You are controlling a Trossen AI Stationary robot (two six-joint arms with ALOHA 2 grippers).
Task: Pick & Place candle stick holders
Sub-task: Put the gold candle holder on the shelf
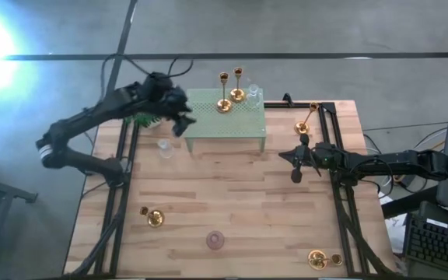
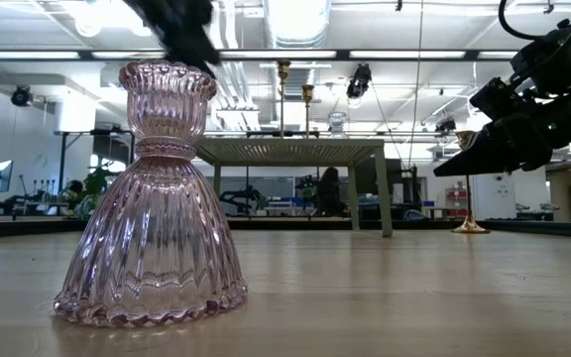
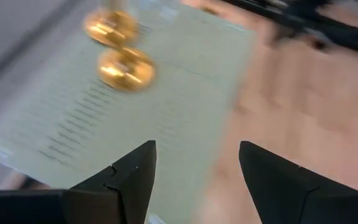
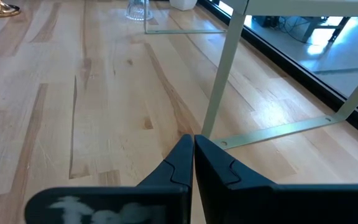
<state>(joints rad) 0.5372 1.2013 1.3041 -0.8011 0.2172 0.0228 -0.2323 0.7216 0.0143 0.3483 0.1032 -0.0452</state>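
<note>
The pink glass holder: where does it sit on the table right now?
In the high view the pink glass holder stands near the table's front edge, about midway between two gold candlesticks.

Gold candle stick holders: two upright [image 1: 224, 95] [image 1: 238, 85] on green stand, 12 o'clock; one upright [image 1: 305, 120] at 2 o'clock near table edge; one upright [image 1: 153, 217] at 8 o'clock; one upright [image 1: 319, 258] at 5 o'clock.
</note>
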